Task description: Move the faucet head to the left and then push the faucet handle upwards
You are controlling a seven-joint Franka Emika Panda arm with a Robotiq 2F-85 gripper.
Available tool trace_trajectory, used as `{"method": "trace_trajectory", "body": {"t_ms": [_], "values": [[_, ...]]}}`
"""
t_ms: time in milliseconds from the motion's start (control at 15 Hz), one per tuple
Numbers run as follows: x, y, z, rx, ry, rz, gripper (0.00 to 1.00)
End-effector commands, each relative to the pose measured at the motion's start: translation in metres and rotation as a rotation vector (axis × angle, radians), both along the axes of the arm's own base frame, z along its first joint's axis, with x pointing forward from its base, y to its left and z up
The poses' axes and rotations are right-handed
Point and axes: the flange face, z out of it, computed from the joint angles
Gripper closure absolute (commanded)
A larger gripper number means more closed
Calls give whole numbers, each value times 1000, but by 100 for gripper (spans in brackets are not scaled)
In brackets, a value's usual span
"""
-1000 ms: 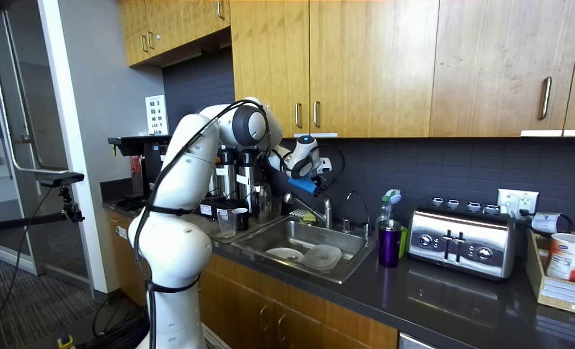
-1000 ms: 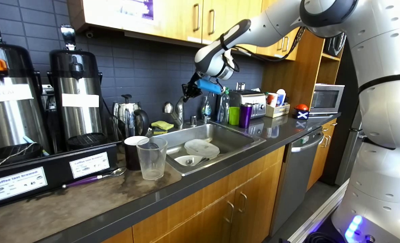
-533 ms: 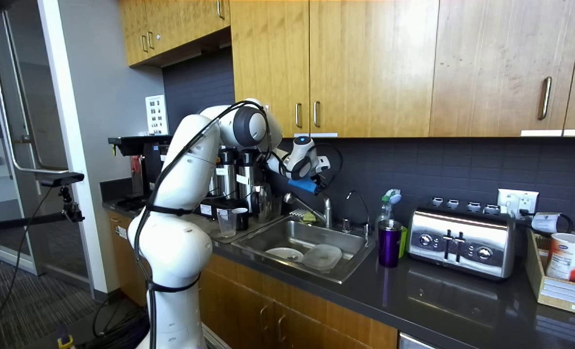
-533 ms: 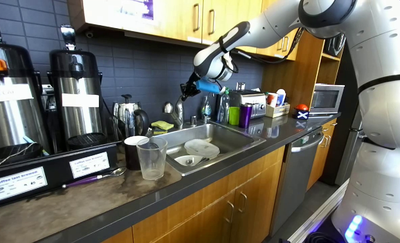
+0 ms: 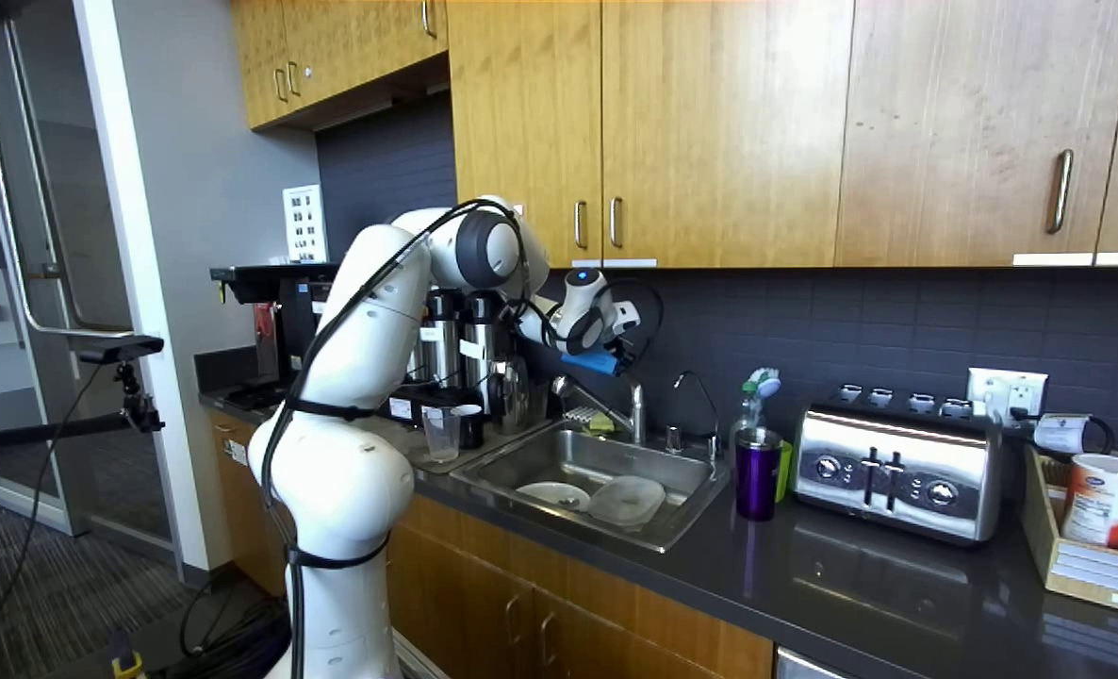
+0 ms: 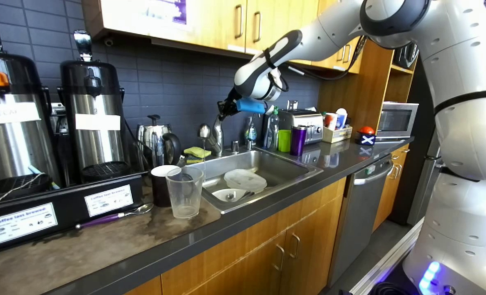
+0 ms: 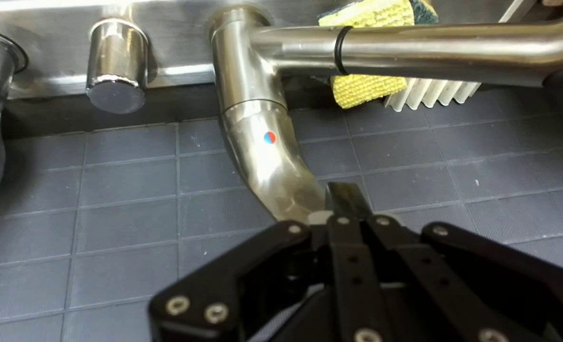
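Faucet handle (image 7: 267,161): brushed metal, curved, red-and-blue dot; tip partly hidden by gripper (image 7: 349,202), fingers pressed together. Faucet head (image 6: 204,130): silvery, rounded, above sink basin (image 6: 282,172); thin water stream (image 6: 204,149) below. Dark counter (image 5: 710,558); grey tiled wall (image 5: 879,330); wooden cabinets (image 5: 719,141) overhead. Yellow sponge (image 7: 364,90) at back rim; farther along, purple cup (image 5: 757,483), steel toaster (image 5: 889,481).

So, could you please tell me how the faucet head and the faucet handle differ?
The faucet head is a rounded spout end, whereas the faucet handle is a bent lever slanting upward. A thin stream of water seems to fall from the head, while the gripper is at the handle's upper end. The handle bears a red-and-blue dot; none can be made out on the head. Both are silvery metal.
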Motion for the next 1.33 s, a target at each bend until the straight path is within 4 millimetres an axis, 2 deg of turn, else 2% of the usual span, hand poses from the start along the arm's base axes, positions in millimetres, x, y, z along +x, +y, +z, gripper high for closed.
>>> {"method": "trace_trajectory", "body": {"t_ms": [0,400,800,1267], "values": [[9,2,27,-7,-108,-12,100],[8,2,31,-25,-140,-9,100],[-1,-2,29,-29,-114,-19,100],[-23,-4,39,-18,-95,-46,100]]}}
